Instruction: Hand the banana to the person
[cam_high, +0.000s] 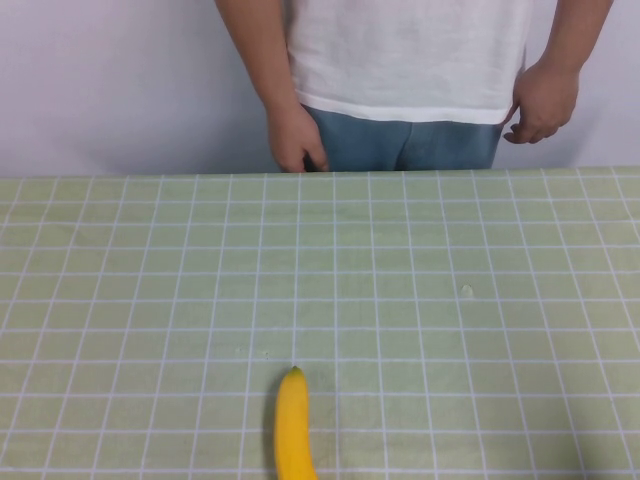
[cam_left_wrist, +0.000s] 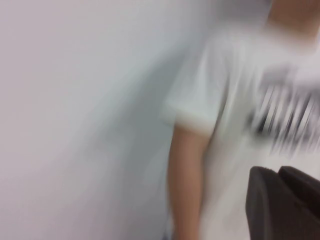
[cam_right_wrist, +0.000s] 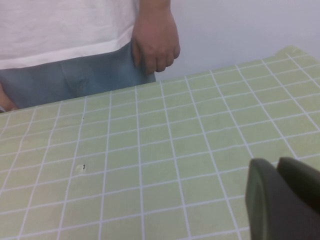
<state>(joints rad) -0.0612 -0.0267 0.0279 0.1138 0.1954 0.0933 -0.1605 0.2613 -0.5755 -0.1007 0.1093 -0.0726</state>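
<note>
The banana (cam_high: 293, 428) lies on the green gridded tablecloth at the near edge of the high view, its tip pointing toward the far side; its lower end is cut off by the frame. The person (cam_high: 405, 60) stands behind the far table edge, hands hanging down. Neither gripper shows in the high view. My left gripper (cam_left_wrist: 278, 173) is raised and faces the person's white T-shirt (cam_left_wrist: 235, 100) and bare arm; its dark fingers lie together with nothing between them. My right gripper (cam_right_wrist: 278, 165) hovers over the tablecloth, fingers together and empty, facing the person's hand (cam_right_wrist: 155, 42).
The tablecloth (cam_high: 450, 250) covers the whole table; a small speck (cam_high: 466, 290) lies right of centre. A plain pale wall stands behind the person. The far table edge (cam_right_wrist: 210, 75) runs just in front of the person's jeans.
</note>
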